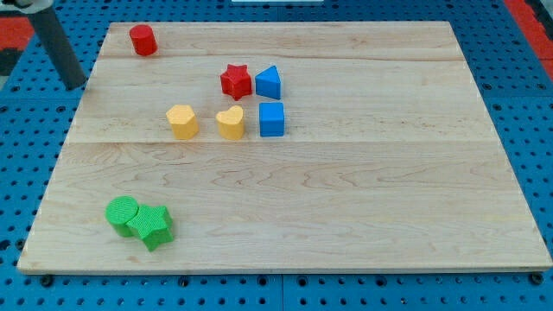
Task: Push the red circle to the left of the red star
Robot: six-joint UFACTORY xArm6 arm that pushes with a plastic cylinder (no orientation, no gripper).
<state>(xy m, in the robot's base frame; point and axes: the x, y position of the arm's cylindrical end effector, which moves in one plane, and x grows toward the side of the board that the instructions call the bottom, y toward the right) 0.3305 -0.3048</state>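
Observation:
The red circle (143,40) stands near the board's top left corner. The red star (235,81) sits right of it and lower, touching a blue triangle (269,82) on its right. My tip (78,87) is at the board's left edge, left of and below the red circle, apart from it. The rod rises toward the view's top left.
A yellow hexagon (181,121), a yellow heart (230,123) and a blue cube (271,119) sit in a row below the star. A green circle (122,214) and a green star (154,226) touch near the bottom left. The wooden board (389,190) lies on a blue pegboard.

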